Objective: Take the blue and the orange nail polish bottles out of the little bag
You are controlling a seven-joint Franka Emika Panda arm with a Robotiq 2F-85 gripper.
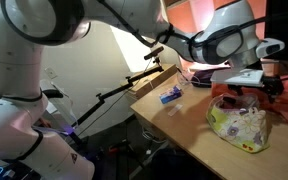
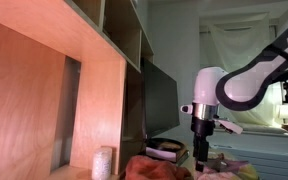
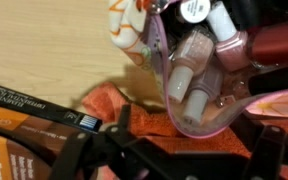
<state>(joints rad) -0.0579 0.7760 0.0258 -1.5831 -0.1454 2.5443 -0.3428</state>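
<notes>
Little bag (image 3: pixel 170 98) gaping, nail polish bottles (image 3: pixel 197 56) inside, orange-red cloth (image 3: pixel 106 101) beneath, end effector (image 3: pixel 174 156) spread wide

The bag (image 1: pixel 236 122) is opaque, with white and purple flowers on lime-yellow and pinkish trim. In the wrist view the pink bottles (image 3: pixel 194 55) are pale with white caps. The dark bottle (image 3: pixel 276 42) looks deep red, though blurred. The cloth (image 3: pixel 109 100) is orange-red and the table (image 1: pixel 179 115) light wood.

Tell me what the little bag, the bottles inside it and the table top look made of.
Little bag: soft printed material, possibly vinyl; the bottles show through its open top.
Bottles: likely glass with smooth plastic caps, judging by their shine; blur leaves it open.
Table top: wood or wood-look laminate, matte, pale and evenly toned.
</notes>
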